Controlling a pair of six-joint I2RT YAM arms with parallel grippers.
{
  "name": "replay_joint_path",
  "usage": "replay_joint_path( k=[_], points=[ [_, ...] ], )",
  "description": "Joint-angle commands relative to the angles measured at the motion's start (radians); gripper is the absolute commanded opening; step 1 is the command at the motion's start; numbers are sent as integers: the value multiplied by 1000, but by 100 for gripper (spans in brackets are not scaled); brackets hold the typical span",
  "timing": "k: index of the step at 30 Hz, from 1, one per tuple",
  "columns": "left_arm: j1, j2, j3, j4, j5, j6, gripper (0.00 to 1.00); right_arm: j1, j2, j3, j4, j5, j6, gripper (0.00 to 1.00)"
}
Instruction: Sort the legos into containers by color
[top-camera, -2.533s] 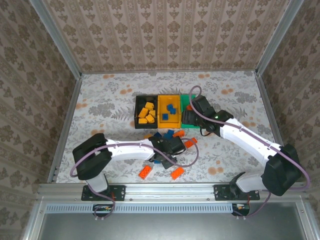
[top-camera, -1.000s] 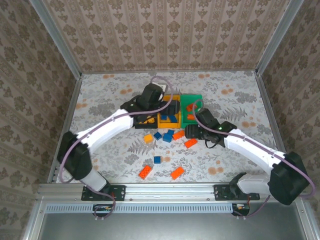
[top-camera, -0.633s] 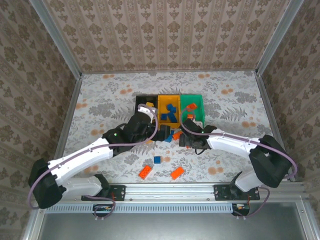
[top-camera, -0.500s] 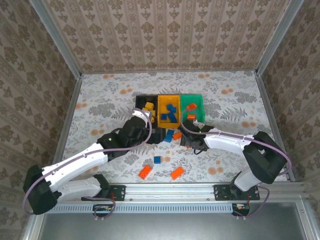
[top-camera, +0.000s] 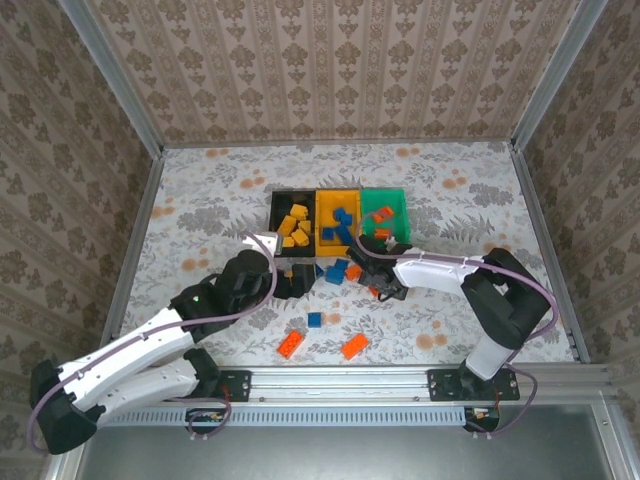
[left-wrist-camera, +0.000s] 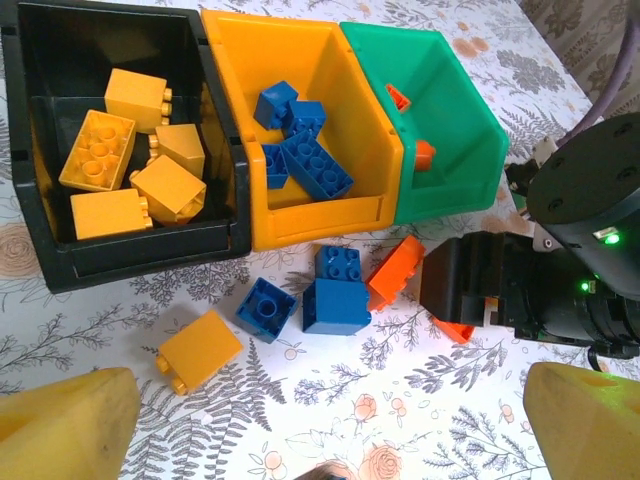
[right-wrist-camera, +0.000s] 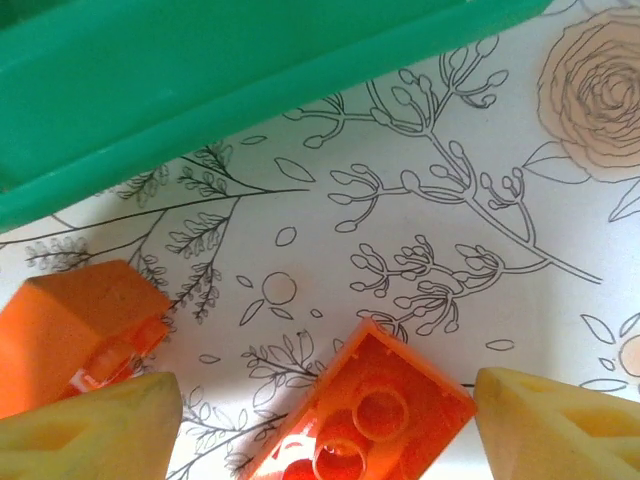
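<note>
Right fingers (right-wrist-camera: 560, 420) straddle orange brick (right-wrist-camera: 372, 412) near green bin (right-wrist-camera: 200, 90); left fingers (left-wrist-camera: 60, 425) apart.

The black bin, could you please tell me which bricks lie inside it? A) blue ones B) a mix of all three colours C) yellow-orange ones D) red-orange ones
C: the black bin holds yellow-orange bricks and no other colour, while the blue bricks lie in the yellow-orange bin beside it.
</note>
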Motion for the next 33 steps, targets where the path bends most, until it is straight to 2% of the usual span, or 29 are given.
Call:
replay_joint_path(
  k=[1, 10, 14, 20, 24, 29, 33],
  points=[
    [4, -30, -29, -19, -28, -22, 100, -6, 2, -19, -67, -39, 40, 67],
    [45, -39, -43, -33, 8, -20, 100, -48, -53, -91, -53, -76, -35, 39],
    [53, -41, -50, -50, 11, -22, 100, -63, -109, -111, -40, -107, -114, 32],
    [60, -41, -74, -67, 11, -29, 100, -85, -302, -88, -122, -132, -292, 29],
    [59, -35, -85, -70, 21, -27, 100, -114, -401, 1, -172, -153, -405, 30],
    [57, -5, -76, -94, 36, -23, 100, -189, -305, 166, -148, -131, -490, 33],
    [55, 8, -65, -120, 41, -26, 100, -255, -123, 291, -96, -133, -508, 33]
  ],
)
